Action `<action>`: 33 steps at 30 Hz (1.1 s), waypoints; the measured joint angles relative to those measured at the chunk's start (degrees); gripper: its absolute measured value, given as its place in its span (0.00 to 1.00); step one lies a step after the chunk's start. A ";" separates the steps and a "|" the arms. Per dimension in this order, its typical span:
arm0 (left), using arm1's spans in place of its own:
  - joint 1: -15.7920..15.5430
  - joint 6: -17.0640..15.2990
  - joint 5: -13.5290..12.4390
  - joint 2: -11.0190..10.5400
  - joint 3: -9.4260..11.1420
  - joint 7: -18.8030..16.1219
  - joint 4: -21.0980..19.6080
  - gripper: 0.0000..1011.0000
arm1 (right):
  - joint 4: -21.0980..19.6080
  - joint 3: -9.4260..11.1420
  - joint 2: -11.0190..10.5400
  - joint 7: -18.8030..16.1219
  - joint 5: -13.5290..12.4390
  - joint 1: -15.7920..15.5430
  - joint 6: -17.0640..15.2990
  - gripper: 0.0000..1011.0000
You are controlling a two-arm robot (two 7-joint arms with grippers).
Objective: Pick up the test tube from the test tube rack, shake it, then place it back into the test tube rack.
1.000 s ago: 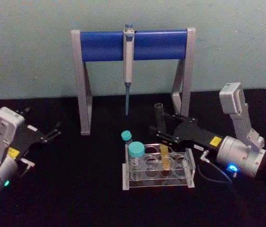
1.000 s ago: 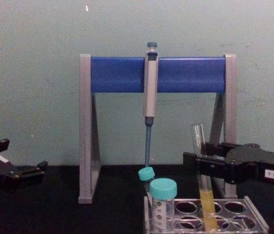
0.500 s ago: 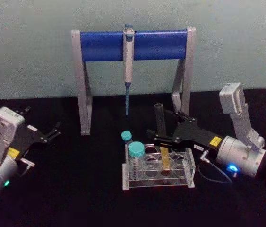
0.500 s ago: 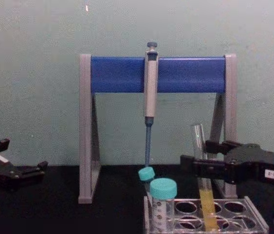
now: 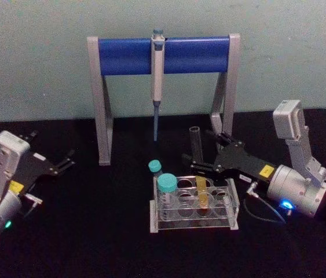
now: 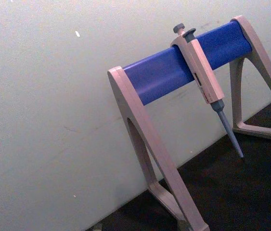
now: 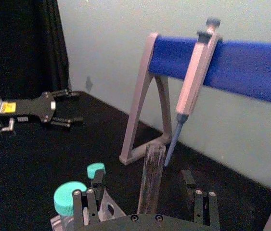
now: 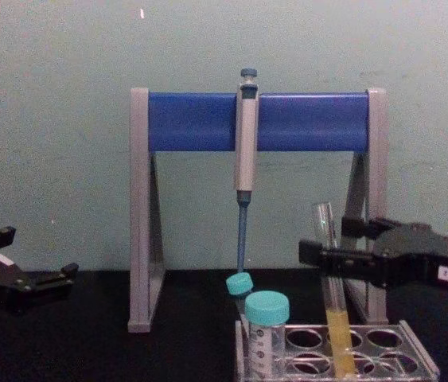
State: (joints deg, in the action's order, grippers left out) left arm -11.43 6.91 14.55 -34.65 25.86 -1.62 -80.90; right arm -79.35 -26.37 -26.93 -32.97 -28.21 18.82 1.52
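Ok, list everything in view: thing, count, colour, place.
test tube: one, clear with yellow liquid, standing in the rack.
test tube rack: one, grey-lilac, table centre.
capped tubes: two, teal caps, rack's left end.
stand: one, grey with blue crossbar, behind the rack.
pipette: one, grey-blue, hanging on the crossbar.
table: one, black.
left gripper: open, parked at the left.
right gripper: open, fingers either side of the test tube.

No text, number or brand can be read. The right end effector carries a yellow sticker and a white label, and the left end effector carries a yellow sticker on its body, but their markings are too small and blurred to make out.
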 joint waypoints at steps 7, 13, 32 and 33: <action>0.00 0.00 -0.01 0.00 0.00 0.00 0.00 0.99 | -4.09 1.92 -0.44 1.52 0.36 -2.18 2.70 0.99; 0.00 0.00 0.00 0.00 0.00 0.00 0.00 0.99 | -8.49 4.87 -0.18 6.38 2.01 -5.49 5.38 0.99; 0.00 0.00 0.00 0.00 0.00 0.00 0.00 0.99 | -8.45 10.86 4.25 25.53 10.39 -11.01 -5.04 0.99; 0.00 0.00 0.00 0.00 0.00 0.00 0.00 0.99 | -7.99 10.94 4.48 25.75 10.45 -11.01 -5.62 0.99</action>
State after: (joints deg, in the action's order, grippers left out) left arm -11.43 6.91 14.55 -34.65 25.86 -1.62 -80.90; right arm -87.34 -15.42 -22.45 -7.22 -17.76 7.80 -4.10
